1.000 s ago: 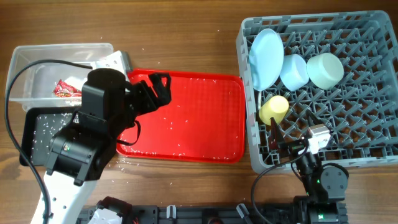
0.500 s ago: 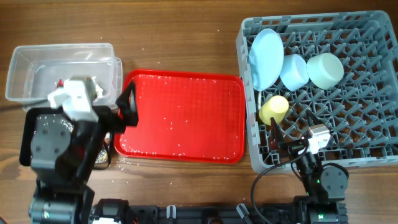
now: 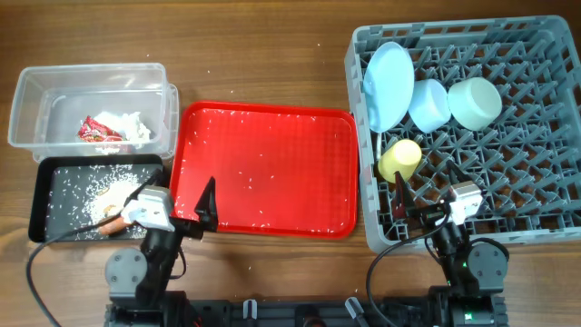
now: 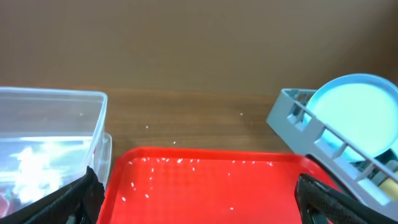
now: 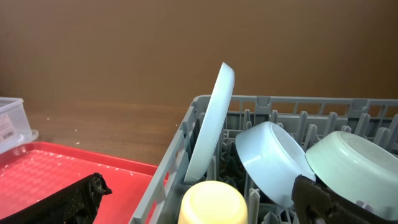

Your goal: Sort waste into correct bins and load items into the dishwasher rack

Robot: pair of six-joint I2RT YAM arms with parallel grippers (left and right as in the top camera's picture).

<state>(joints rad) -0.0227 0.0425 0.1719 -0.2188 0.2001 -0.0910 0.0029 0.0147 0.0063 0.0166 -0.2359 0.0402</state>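
Observation:
The clear tub holds the red wrapper and the white tissue. The black tray holds rice scraps and the orange carrot piece. The grey rack holds the blue plate on edge, the blue bowl, the green bowl and the yellow-green cup. I cannot make out the spoon. My left gripper is open and empty at the red tray's front left corner. My right gripper is open and empty over the rack's front edge, just in front of the cup.
The flat red tray lies between the bins and the rack, with rice grains scattered on it. A few grains lie on the wooden table near its front edge. The left wrist view shows the tray, tub and rack corner.
My left arm has drawn back from over the bins to the table's front edge, uncovering the tub and the black tray. The right arm has not moved.

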